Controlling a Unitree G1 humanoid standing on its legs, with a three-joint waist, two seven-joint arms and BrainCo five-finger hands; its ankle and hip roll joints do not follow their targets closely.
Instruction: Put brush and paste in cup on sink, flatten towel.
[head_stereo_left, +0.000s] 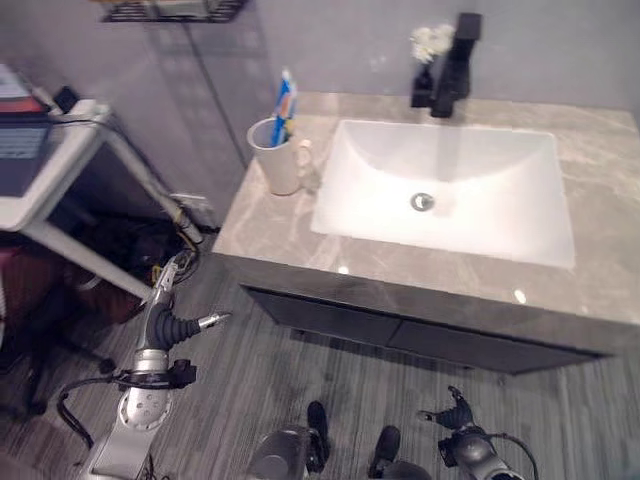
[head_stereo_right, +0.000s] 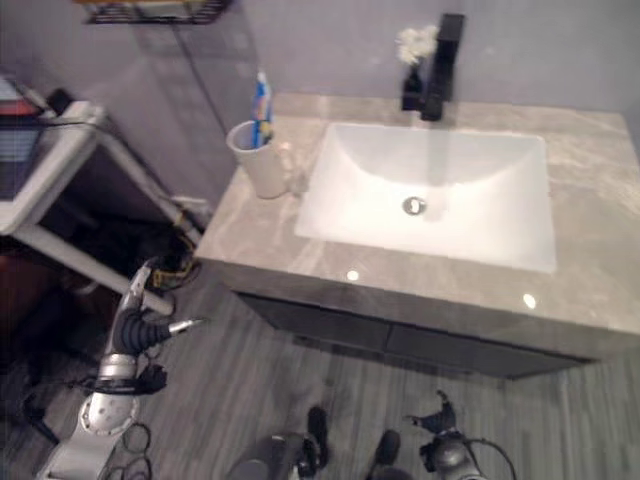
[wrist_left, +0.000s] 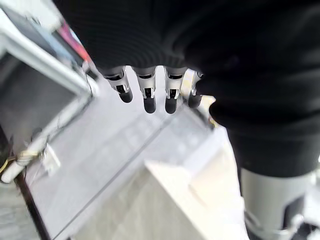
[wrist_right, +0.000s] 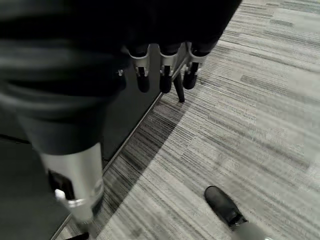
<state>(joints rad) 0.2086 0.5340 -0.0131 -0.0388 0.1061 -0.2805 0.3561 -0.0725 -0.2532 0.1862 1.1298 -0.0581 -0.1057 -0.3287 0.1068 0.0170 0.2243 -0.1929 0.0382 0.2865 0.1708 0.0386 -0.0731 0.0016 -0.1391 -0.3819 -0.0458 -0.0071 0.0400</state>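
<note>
A white cup (head_stereo_left: 278, 158) stands on the grey stone counter (head_stereo_left: 268, 225), left of the white sink basin (head_stereo_left: 500, 215). A blue toothbrush and a tube of paste (head_stereo_left: 285, 103) stick up out of it. My left hand (head_stereo_left: 166, 318) is held level at the left, beside the counter and about as high as its top. Its fingers (wrist_left: 150, 97) are relaxed and hold nothing. At the bottom right my right hand (head_stereo_left: 456, 411) is below the counter top, and its fingers (wrist_right: 165, 76) are loose and empty too.
A black faucet (head_stereo_left: 452, 68) rises behind the basin, with a small dark bottle of white flowers (head_stereo_left: 428, 62) beside it. A white table (head_stereo_left: 45, 175) with things on it stands at the left. Dark drawers (head_stereo_left: 400, 338) run under the counter. A wire shelf (head_stereo_left: 172, 10) hangs on the wall.
</note>
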